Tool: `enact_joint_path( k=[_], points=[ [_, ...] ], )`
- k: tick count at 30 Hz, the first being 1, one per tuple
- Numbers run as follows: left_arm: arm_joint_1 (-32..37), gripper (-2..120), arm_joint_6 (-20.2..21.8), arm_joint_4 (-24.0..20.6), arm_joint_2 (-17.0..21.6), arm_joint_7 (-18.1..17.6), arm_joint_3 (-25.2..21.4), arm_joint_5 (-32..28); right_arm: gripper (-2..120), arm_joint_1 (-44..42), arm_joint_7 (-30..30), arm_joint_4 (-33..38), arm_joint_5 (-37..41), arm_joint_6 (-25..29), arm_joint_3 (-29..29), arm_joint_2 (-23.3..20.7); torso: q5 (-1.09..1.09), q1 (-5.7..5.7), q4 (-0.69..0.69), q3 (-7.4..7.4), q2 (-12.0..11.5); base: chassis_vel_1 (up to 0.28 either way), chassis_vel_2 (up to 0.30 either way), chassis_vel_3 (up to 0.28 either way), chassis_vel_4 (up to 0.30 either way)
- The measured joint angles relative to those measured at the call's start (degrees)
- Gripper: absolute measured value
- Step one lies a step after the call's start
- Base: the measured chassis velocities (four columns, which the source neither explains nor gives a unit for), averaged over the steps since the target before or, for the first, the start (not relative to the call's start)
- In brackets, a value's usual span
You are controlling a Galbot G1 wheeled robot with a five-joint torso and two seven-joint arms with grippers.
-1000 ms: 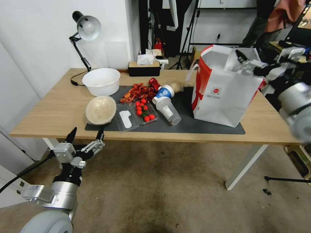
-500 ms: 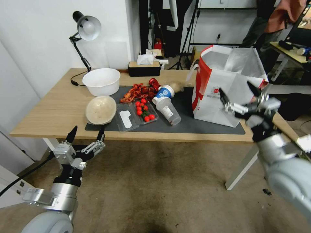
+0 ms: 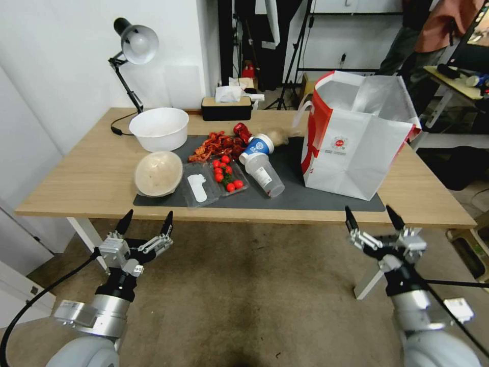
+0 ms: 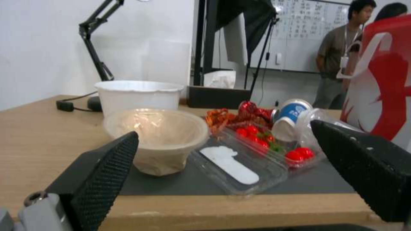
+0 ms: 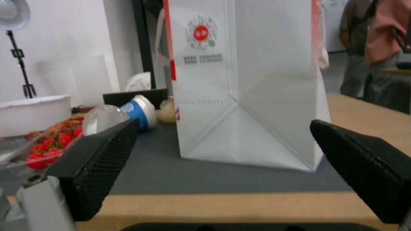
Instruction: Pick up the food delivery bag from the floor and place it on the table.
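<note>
**Bag delivered to the table; both arms low and empty**

From left to right. The left gripper hangs below the near table edge over the floor, its jaws spread apart and holding nothing; its wrist view looks across the table at a paper bowl and a clear tray of cherry tomatoes on the dark grey mat. A white bowl and a desk lamp stand further back on the left. Right of centre, the food delivery bag stands upright on the mat's right end, mouth open, touched by neither gripper. The right gripper sits just below the table edge in front of the bag, jaws likewise wide and empty.

Judged from this layout, the placing appears complete: the bag rests on the table, and nothing seems left but parking the arms.

Compared with one second ago, the right gripper has left the bag's upper rim and dropped down beside the table edge; the left gripper has shifted slightly rightward. The bag has not moved.
</note>
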Motion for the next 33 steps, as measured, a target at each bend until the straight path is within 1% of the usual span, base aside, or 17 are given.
enact_joint_path(
  k=[3,11,17,33],
  points=[
    [-0.48,100,0.45,1.49,0.13,0.12,0.28,0.51,100,-0.11,-0.26,-0.39,1.7,-0.71,-0.14,0.51,-0.01,0.0,0.01,0.0,0.0,0.0,0.0,0.0,0.0],
    [-0.45,100,0.7,2.13,0.29,-1.14,0.4,1.1,100,0.22,-1.95,-1.26,4.75,-2.8,-1.02,1.32,0.0,0.0,0.01,0.0,0.0,0.0,0.0,0.0,0.0],
    [-0.5,100,1.68,2.16,0.27,-1.24,0.33,0.79,100,0.78,-2.66,-1.88,5.08,-3.56,-1.77,1.86,0.0,0.0,0.01,0.0,0.0,0.0,0.0,0.0,0.0],
    [-0.42,100,1.91,2.5,0.23,-1.3,0.28,0.16,100,0.91,-2.77,-2.02,4.81,-3.57,-2.14,2.04,0.0,0.01,0.01,0.0,-0.01,0.0,0.0,0.0,0.0]
  ],
)
